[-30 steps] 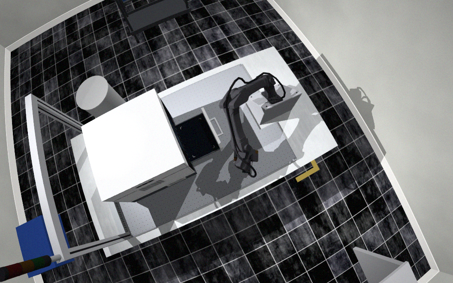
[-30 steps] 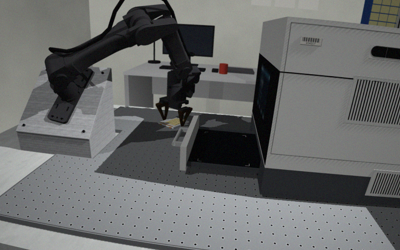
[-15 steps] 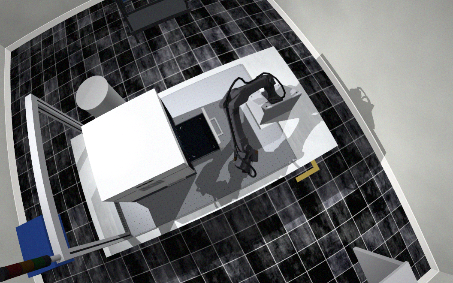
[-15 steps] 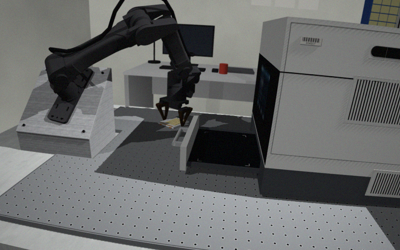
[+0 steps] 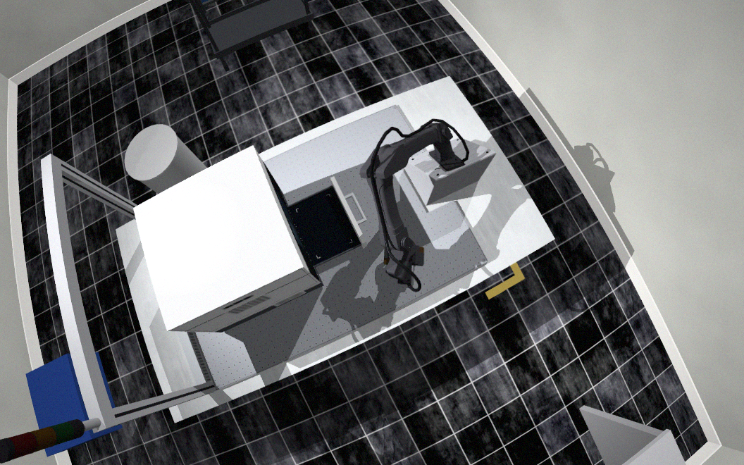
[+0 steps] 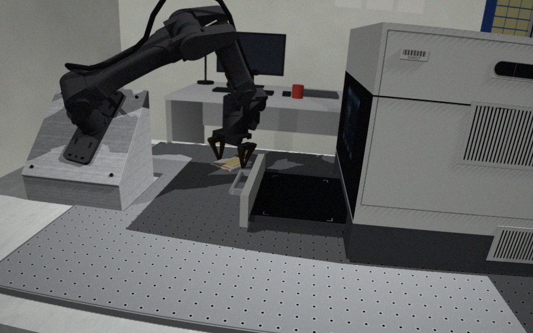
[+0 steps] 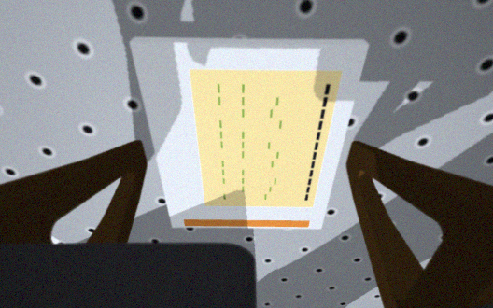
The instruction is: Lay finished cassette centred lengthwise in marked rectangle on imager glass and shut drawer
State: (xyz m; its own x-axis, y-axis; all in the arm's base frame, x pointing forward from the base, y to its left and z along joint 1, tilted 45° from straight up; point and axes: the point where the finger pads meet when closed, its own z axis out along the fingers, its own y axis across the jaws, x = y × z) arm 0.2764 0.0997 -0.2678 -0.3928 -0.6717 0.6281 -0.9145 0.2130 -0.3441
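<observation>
The finished cassette [image 7: 248, 133] is a flat white plate with a yellow gel field, green and black dashed lanes and an orange stripe. It lies on the perforated board, just behind the drawer front in the exterior view [image 6: 229, 163]. My gripper [image 7: 246, 152] [image 6: 231, 151] is open, its two brown fingers standing either side of the cassette, a little above it and apart from it. The gel imager [image 6: 446, 123] is a big white box. Its drawer [image 6: 295, 194] [image 5: 323, 225] is pulled out, showing dark glass with four corner marks and nothing on it.
The drawer's upright front panel with a handle [image 6: 248, 188] stands close beside the cassette. The arm's grey sloped pedestal [image 6: 90, 161] is at the left. A desk with a monitor and a red cup [image 6: 297, 91] is beyond the table.
</observation>
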